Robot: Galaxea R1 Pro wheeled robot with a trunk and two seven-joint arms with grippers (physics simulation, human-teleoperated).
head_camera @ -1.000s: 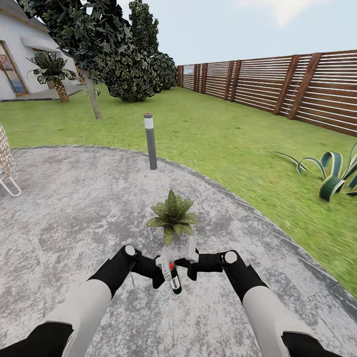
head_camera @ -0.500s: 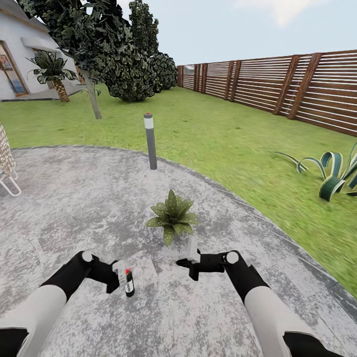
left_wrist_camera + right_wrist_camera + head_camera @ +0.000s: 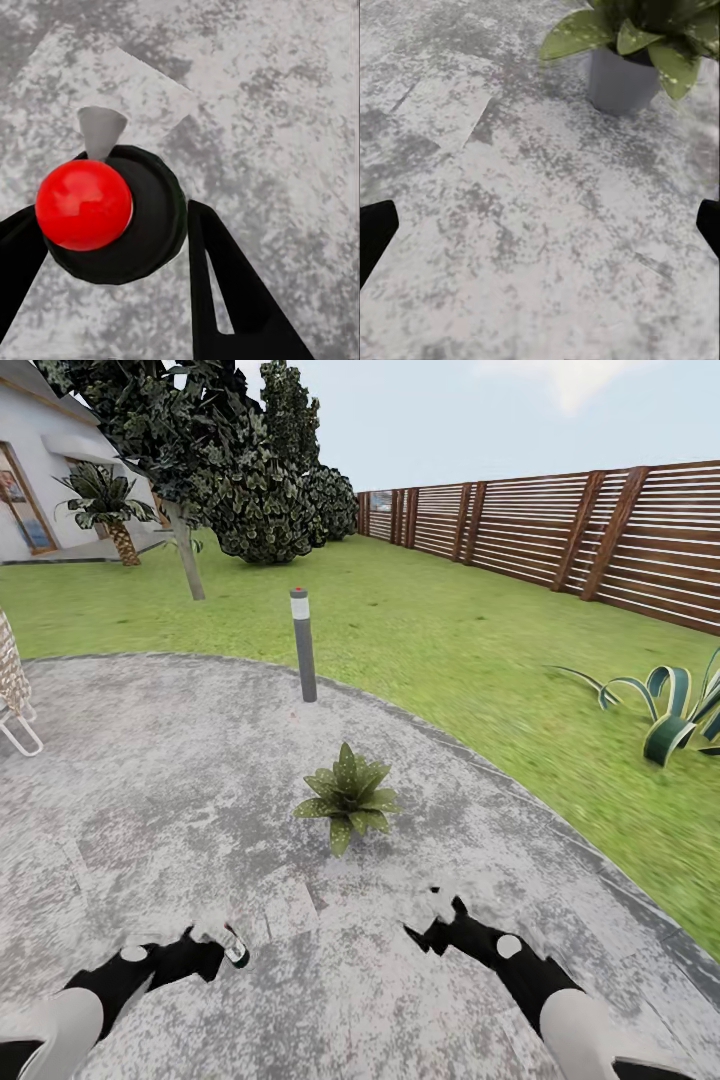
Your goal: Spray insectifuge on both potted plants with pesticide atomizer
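Paving point(image 3: 150, 780), grey and mottled, lies under both my arms. My left gripper point(image 3: 215, 945) is clamped on the spray bottle point(image 3: 236, 952), low at my left; the left wrist camera looks straight down on its black cap and red button point(image 3: 82, 204) between the fingers. My right gripper point(image 3: 432, 920) hangs with jaws spread wide, holding nothing, near the potted plant point(image 3: 347, 795). That plant's grey pot point(image 3: 619, 82) stands upright on the paving.

No readable text, labels, brands or numbers anywhere; the picture on the house wall, upper left, is too blurred.
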